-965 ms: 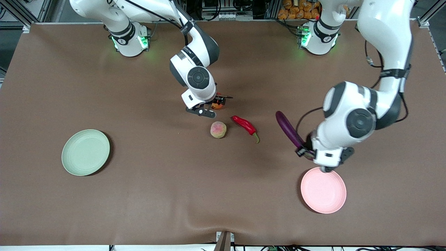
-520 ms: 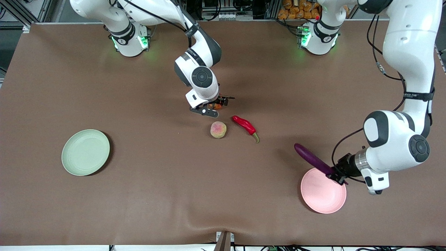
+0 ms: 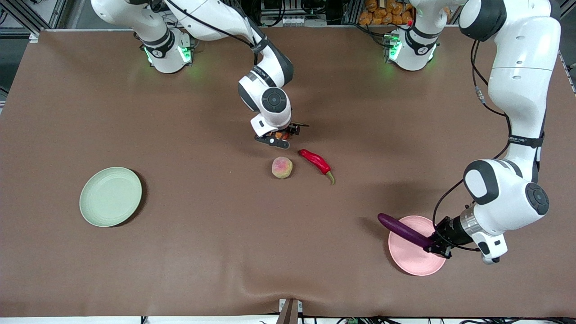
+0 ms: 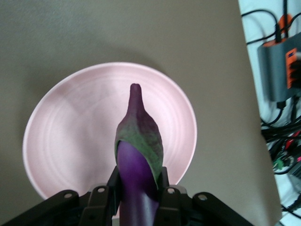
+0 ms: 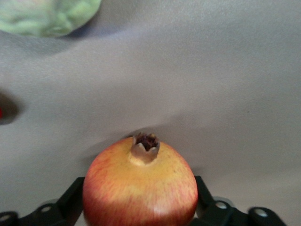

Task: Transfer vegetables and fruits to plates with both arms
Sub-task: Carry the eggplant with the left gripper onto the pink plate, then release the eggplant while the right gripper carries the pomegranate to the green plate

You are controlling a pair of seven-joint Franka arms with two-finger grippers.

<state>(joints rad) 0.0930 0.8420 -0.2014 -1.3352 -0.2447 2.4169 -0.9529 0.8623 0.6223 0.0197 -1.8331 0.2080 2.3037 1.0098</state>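
No item lies on a plate yet. The left tool [image 3: 435, 246] grips the eggplant [image 3: 402, 230] over the pink plate [image 3: 411, 261]. The right tool [image 3: 282, 136] is open around the red-yellow fruit [image 5: 141, 188], low over the table's [image 3: 202, 252] middle. The peach [image 3: 282, 167] and chili pepper [image 3: 317, 163] lie on the table beside each other, nearer to the front camera than that tool. The green plate [image 3: 110, 196] is bare, toward the right arm's end.
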